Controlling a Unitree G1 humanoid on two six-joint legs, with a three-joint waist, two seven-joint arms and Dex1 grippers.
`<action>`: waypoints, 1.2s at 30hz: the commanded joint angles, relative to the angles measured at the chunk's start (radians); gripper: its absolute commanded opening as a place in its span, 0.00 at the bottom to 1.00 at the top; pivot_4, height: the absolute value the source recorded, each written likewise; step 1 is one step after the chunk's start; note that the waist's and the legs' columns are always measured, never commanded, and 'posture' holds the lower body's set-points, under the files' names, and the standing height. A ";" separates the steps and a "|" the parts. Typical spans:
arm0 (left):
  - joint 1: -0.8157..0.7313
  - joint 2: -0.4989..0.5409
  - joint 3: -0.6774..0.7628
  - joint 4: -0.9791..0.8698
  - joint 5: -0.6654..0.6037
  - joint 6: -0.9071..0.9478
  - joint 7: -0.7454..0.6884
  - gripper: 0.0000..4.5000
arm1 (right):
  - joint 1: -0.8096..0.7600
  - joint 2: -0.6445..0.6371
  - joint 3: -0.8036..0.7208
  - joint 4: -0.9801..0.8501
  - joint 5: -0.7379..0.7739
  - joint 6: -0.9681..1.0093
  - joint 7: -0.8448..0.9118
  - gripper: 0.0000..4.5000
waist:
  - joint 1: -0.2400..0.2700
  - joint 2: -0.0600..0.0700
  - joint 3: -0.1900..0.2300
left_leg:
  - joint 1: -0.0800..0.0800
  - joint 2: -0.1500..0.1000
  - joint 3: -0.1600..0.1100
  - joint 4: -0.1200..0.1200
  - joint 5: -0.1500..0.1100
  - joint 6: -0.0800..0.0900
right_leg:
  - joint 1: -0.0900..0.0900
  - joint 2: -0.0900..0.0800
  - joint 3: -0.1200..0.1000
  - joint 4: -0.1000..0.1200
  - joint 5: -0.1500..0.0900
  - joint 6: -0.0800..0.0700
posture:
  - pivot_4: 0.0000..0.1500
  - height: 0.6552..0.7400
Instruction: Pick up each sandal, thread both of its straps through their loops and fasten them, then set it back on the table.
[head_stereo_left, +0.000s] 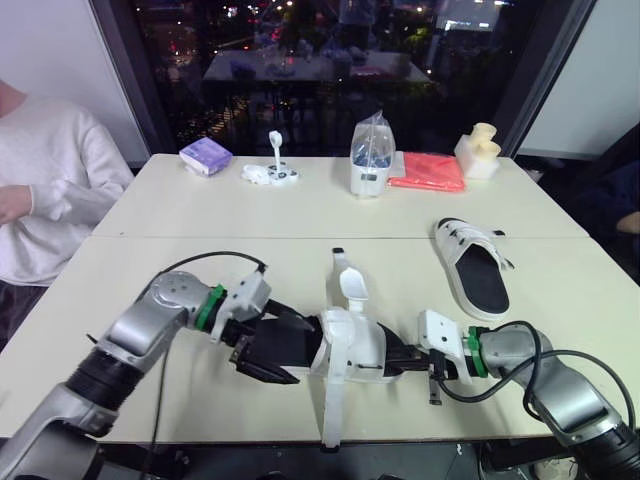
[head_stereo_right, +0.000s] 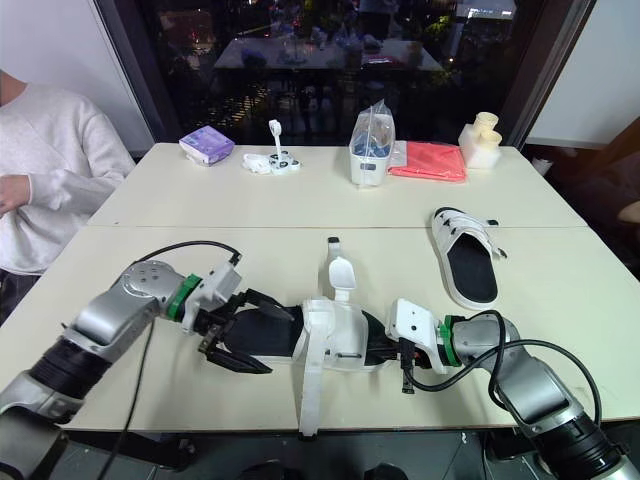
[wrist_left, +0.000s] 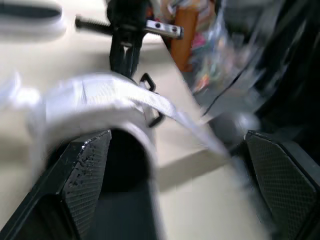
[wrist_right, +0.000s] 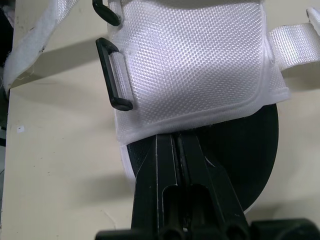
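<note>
Sandal (head_stereo_left: 350, 345) held at the worktop's (head_stereo_left: 200, 270) near edge, straps undone: the upright strap (head_stereo_left: 350, 282) stands free and the hanging strap (head_stereo_left: 333, 410) drops over the edge. The right gripper (wrist_right: 177, 145) is clamped tight on the black sole beside the loops (wrist_right: 114, 75). The left gripper (head_stereo_left: 290, 350) is spread wide around the opposite end. Threading appears not yet begun; next, a strap end likely needs pinching and feeding through a loop. A second sandal (head_stereo_left: 475, 268) lies well apart.

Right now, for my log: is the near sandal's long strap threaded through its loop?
No, the sandal strap hangs loose over the table edge.
</note>
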 joint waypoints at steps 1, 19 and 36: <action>0.049 0.054 0.002 -0.119 -0.098 0.225 -0.039 0.99 | 0.009 0.005 0.019 0.025 -0.032 -0.001 -0.013 0.00 | -0.003 0.000 0.000 | 0.000 0.000 0.000 0.000 0.000 0.000 | 0.000 0.000 0.000 0.000 0.000 0.000 | 1.00 1.00; 0.147 -0.212 -0.070 -0.182 0.082 0.334 0.287 0.99 | 0.041 -0.019 -0.003 -0.003 -0.025 0.010 -0.018 0.00 | 0.008 0.001 0.000 | 0.001 0.000 -0.002 0.000 -0.002 -0.005 | 0.000 -0.003 0.000 -0.001 0.000 0.000 | 1.00 1.00; 0.109 -0.242 0.085 -0.237 -0.143 0.557 0.277 0.01 | 0.036 -0.018 -0.005 0.005 -0.027 0.014 -0.018 0.00 | 0.020 0.002 0.000 | 0.001 0.000 -0.003 0.000 -0.002 -0.005 | -0.002 -0.003 0.000 -0.001 0.000 -0.001 | 1.00 1.00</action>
